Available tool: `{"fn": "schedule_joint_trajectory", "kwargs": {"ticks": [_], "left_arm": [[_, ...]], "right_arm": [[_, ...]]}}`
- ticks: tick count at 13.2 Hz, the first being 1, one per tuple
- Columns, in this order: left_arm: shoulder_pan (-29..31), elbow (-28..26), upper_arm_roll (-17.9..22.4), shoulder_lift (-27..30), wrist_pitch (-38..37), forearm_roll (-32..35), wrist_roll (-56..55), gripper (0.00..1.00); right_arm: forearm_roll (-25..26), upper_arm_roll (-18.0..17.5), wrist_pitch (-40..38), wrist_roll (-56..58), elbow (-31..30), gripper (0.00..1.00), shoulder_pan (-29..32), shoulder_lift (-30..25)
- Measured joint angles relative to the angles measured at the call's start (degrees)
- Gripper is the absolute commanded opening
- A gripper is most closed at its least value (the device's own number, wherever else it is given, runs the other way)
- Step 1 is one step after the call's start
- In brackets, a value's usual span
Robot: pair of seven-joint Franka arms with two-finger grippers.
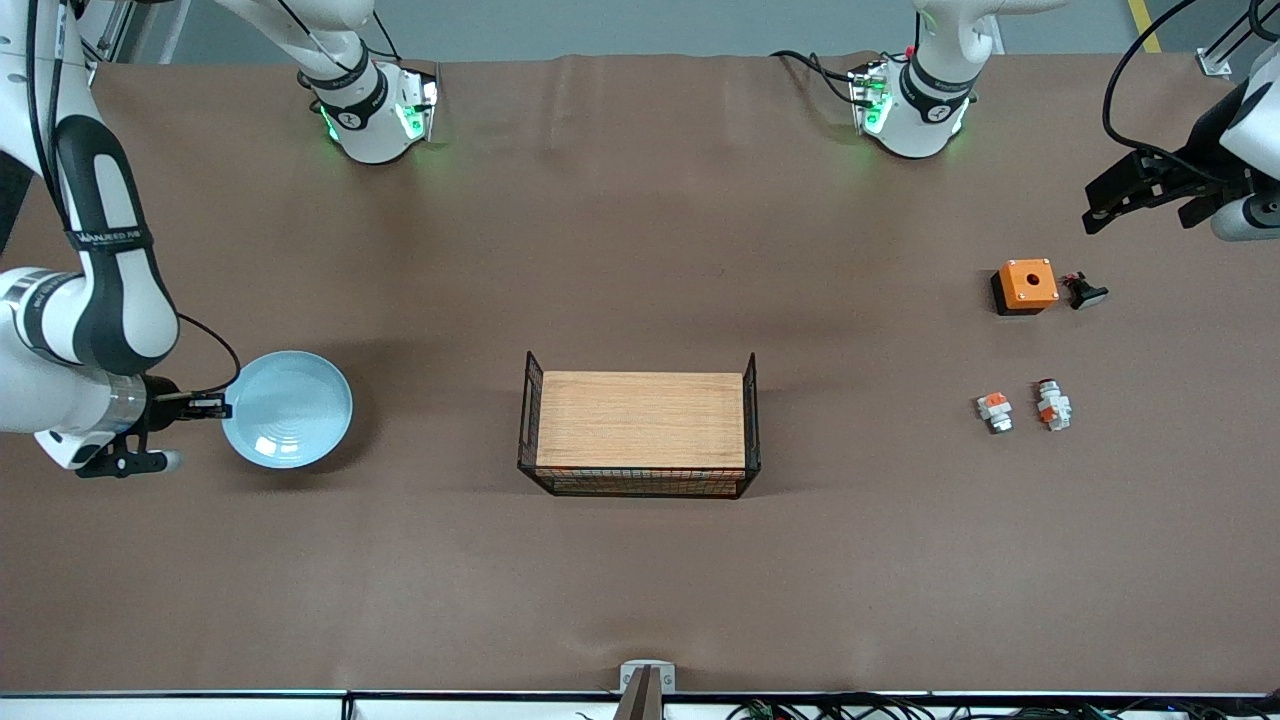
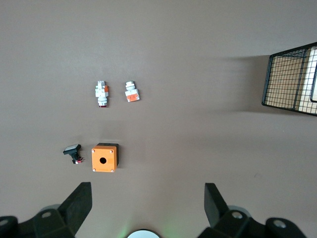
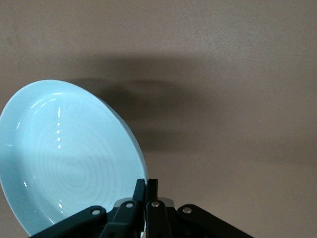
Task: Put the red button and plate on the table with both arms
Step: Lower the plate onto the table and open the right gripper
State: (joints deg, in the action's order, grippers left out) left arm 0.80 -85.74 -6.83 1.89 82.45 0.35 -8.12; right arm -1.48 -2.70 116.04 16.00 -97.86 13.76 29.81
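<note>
Our right gripper point(image 1: 212, 407) is clenched on the rim of the plate point(image 1: 288, 408), at the right arm's end of the table point(image 1: 640, 560). In the right wrist view the fingers point(image 3: 147, 191) pinch the plate's edge, and the plate appears slightly tilted with a shadow under it, so we judge it is held well above the surface.

Our left gripper point(image 1: 1140, 205) hangs released, fingers spread wide, over the table at the left arm's end, holding nothing. The red button point(image 1: 1051, 404) already lies on the table, nearer the front camera than the orange box point(image 1: 1025, 286), and just beside a similar white piece with an orange top point(image 1: 994, 411). A small black part point(image 1: 1083, 291) sits beside the box. A wire basket with a wooden board point(image 1: 640, 435) stands mid-table, well apart from both groups.

We judge the button's half is finished and the plate's placing is the step in hand. Next we should lower the plate flat, then release the right fingers and draw back without dragging the rim.
</note>
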Motion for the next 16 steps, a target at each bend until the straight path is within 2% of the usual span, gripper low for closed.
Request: {"fn": "schedule_joint_trajectory", "kwargs": {"ticks": [7,10,11,12,14,16], "left_arm": [[0.0,0.0,0.0,-0.4,1.0,0.0,0.0,1.0],[0.0,0.1,0.0,-0.4,1.0,0.0,0.0,1.0],[0.0,0.1,0.0,-0.4,1.0,0.0,0.0,1.0],[0.1,0.1,0.0,-0.4,1.0,0.0,0.0,1.0],[0.1,0.1,0.1,-0.4,1.0,0.0,0.0,1.0],[0.1,0.0,0.1,-0.4,1.0,0.0,0.0,1.0]], "right_arm": [[0.6,-0.4,6.3,1.0,0.0,0.02,-0.2,6.0],[2.4,-0.5,8.8,1.5,0.1,0.1,-0.2,7.3],[2.7,-0.5,9.7,1.5,0.1,0.3,-0.2,7.5],[2.7,-0.4,10.4,1.6,0.1,0.58,-0.2,7.8],[2.7,-0.3,11.5,1.5,0.1,0.99,-0.1,8.2],[2.7,-0.3,11.6,1.5,0.3,0.99,-0.1,8.2]]}}
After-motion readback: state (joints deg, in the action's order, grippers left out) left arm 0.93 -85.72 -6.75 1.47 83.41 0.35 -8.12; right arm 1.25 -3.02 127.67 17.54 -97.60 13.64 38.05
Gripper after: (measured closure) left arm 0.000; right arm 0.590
